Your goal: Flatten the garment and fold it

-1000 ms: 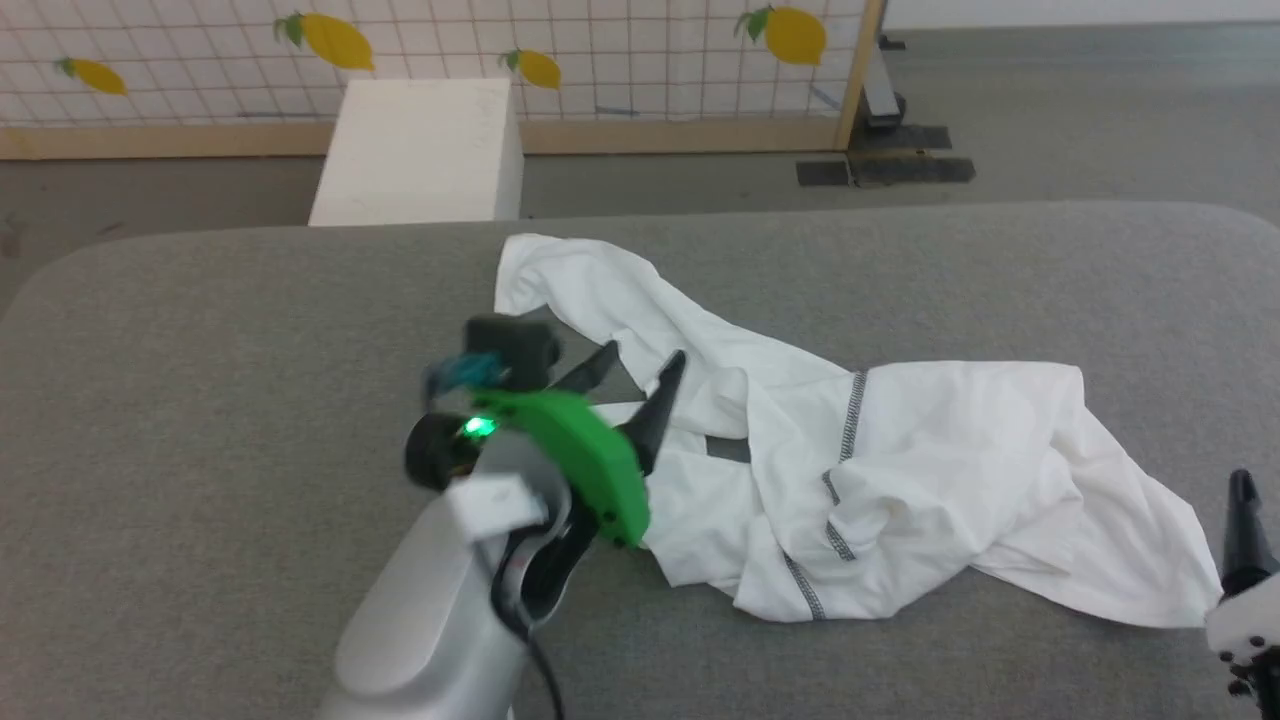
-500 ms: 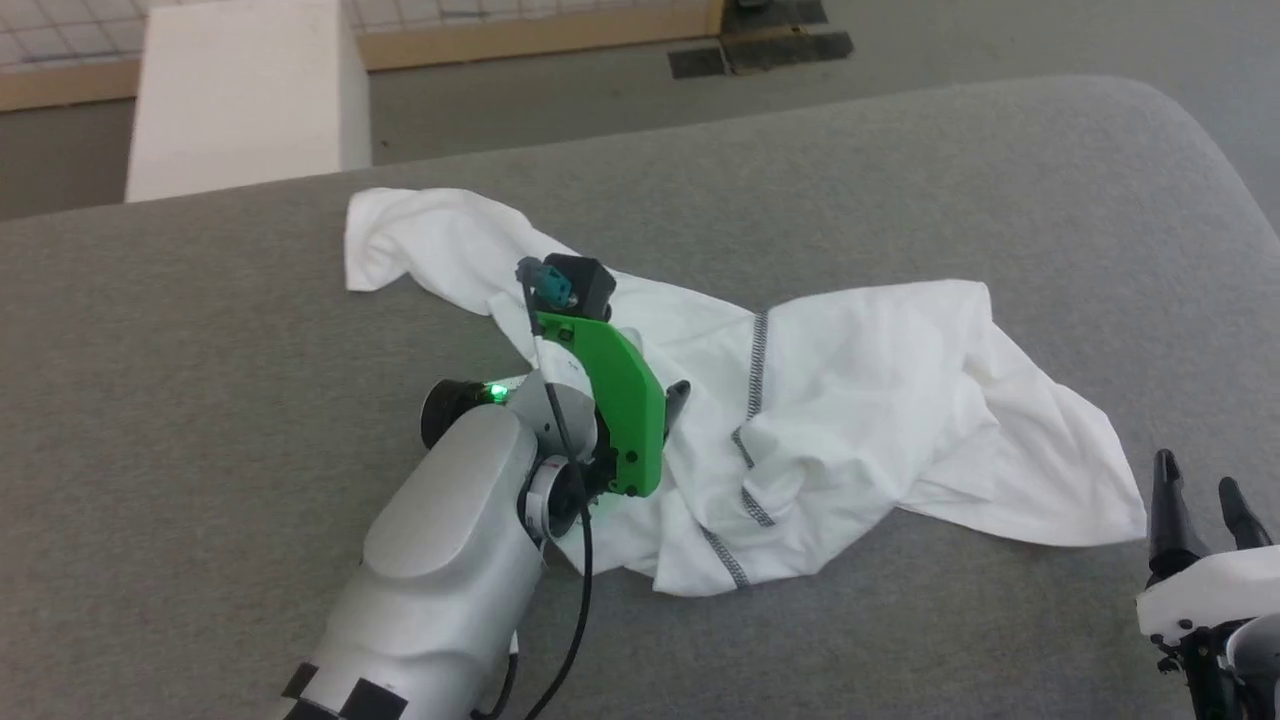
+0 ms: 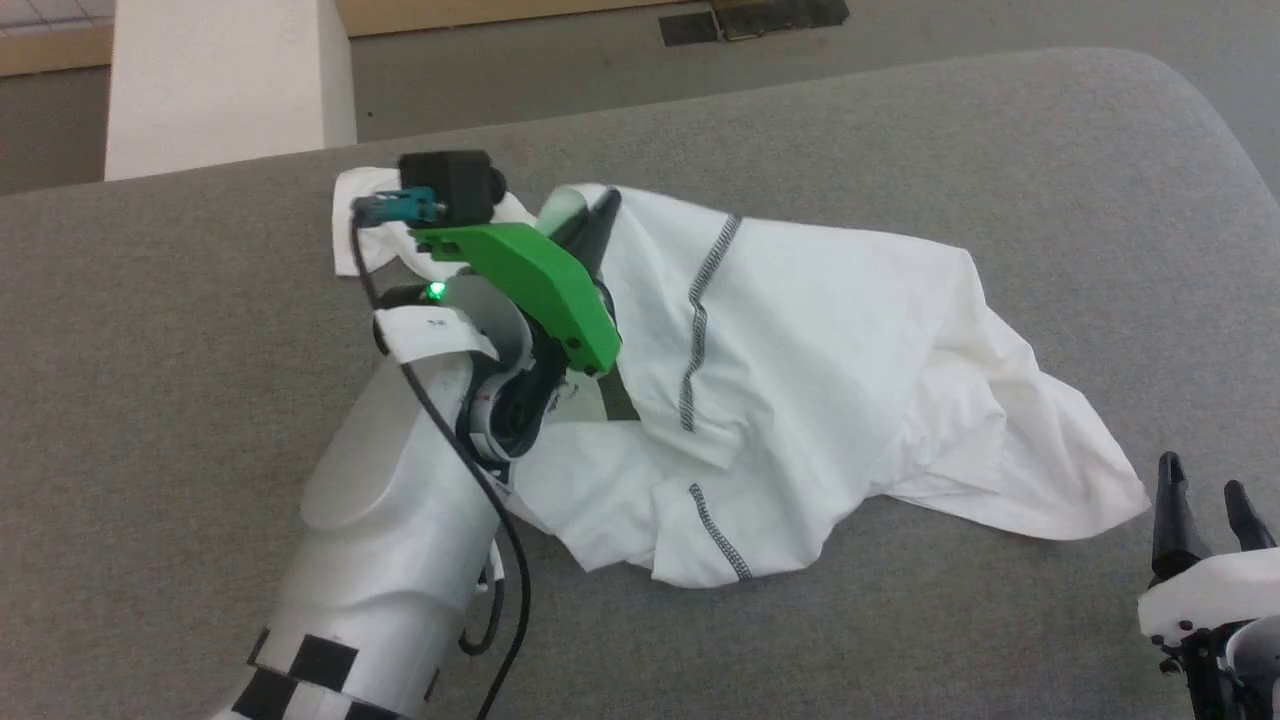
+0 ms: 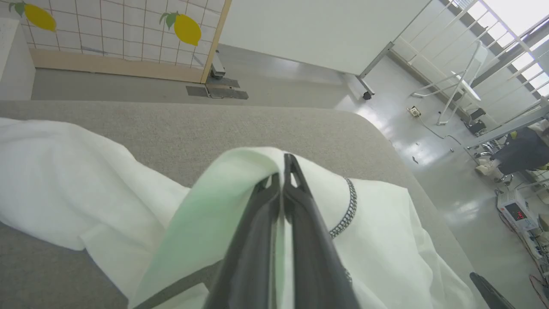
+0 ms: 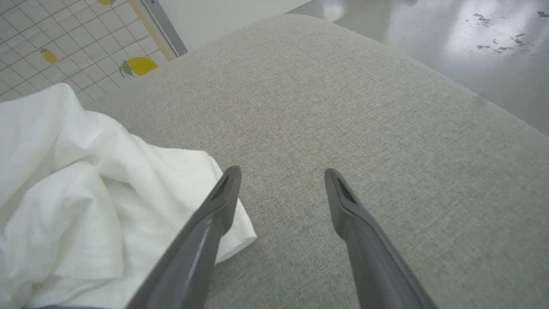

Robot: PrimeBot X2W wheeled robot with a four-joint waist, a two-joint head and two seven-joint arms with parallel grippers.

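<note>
The garment (image 3: 830, 340) is a thin white fabric with dark zigzag stitching, lying crumpled across the middle of the grey padded table (image 3: 150, 330). My left gripper (image 3: 603, 208) is shut on a fold of the garment and holds it lifted above the table; in the left wrist view the fabric (image 4: 240, 171) drapes over the closed fingertips (image 4: 288, 165). My right gripper (image 3: 1205, 495) stands open at the lower right, just off the garment's right corner (image 5: 231, 231), with nothing between its fingers (image 5: 223, 193).
A white box (image 3: 215, 85) stands on the floor beyond the table's far left edge. A lemon-print grid screen (image 4: 107, 30) with a wooden frame sits farther back. Bare table surface lies to the left and right (image 5: 364, 107) of the garment.
My left gripper has shut on the garment and raised a fold of it up and back. The head camera tilted down between the earliest frame and now. The right gripper stays open.
</note>
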